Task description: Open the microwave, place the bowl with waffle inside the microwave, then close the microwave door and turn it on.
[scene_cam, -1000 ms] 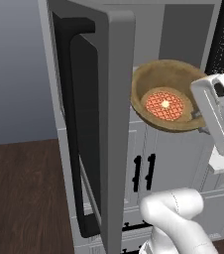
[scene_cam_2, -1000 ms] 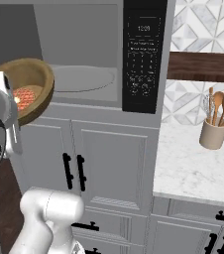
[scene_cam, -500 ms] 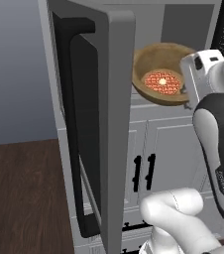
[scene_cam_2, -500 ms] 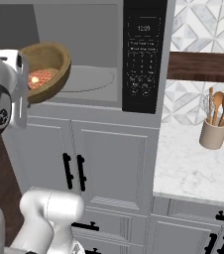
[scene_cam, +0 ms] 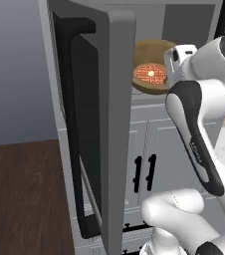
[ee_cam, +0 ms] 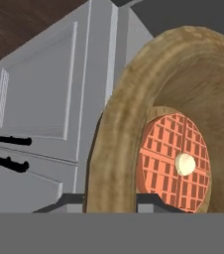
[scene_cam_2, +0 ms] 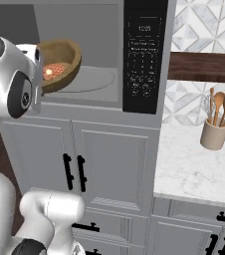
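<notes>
Over the last second the arm has carried the bowl (scene_cam_2: 59, 63) from in front of the cabinets up and inward, so it now hangs tilted at the mouth of the microwave (scene_cam_2: 99, 55), just above the cavity floor, the waffle (scene_cam: 150, 73) inside it. The pincer (ee_cam: 111, 201) is clamped on the bowl's rim, one fingertip on each side of the wall. With the microwave door (scene_cam: 92, 124) swung wide, the placing step looks nearly done: what remains is to move deeper, level the bowl and set it down.
</notes>
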### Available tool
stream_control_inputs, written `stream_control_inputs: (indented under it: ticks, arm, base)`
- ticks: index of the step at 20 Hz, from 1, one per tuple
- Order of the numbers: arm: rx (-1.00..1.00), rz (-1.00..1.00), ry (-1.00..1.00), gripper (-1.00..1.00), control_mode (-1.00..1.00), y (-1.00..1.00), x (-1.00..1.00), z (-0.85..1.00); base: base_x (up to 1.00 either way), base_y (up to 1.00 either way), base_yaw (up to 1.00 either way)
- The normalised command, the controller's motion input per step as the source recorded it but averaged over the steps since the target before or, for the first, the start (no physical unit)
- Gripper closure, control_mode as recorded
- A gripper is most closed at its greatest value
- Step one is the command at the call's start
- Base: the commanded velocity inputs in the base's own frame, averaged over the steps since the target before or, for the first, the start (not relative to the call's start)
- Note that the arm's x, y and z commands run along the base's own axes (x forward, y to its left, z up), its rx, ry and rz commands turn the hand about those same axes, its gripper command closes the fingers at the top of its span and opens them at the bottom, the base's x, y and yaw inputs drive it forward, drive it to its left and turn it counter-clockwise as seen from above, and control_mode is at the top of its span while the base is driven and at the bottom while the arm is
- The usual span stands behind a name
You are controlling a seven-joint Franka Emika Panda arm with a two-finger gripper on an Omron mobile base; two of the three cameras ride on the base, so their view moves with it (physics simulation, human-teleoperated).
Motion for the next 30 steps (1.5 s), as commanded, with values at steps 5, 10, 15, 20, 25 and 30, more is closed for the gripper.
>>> stream_control_inputs:
  ticks: [5, 10, 15, 20, 25, 30]
  arm:
    - [0.00, 0.07, 0.12, 1.00, -1.00, 0.07, 0.96, 0.00]
    - [0.00, 0.04, 0.09, 1.00, -1.00, 0.17, 0.85, -0.11]
    - [-0.01, 0.01, 0.03, 1.00, -1.00, 0.24, 0.76, -0.38]
    - [0.00, 0.00, 0.00, 1.00, -1.00, 0.05, 0.68, -0.25]
    - [0.00, 0.00, 0.00, 1.00, -1.00, 0.00, 0.64, -0.17]
    - [0.00, 0.00, 0.00, -1.00, -1.00, 0.00, 0.56, -0.21]
  base:
    - [0.00, 0.00, 0.00]
    - [0.00, 0.00, 0.00]
    - [0.00, 0.00, 0.00]
    - [0.00, 0.00, 0.00]
    - [0.00, 0.00, 0.00]
    - [0.00, 0.00, 0.00]
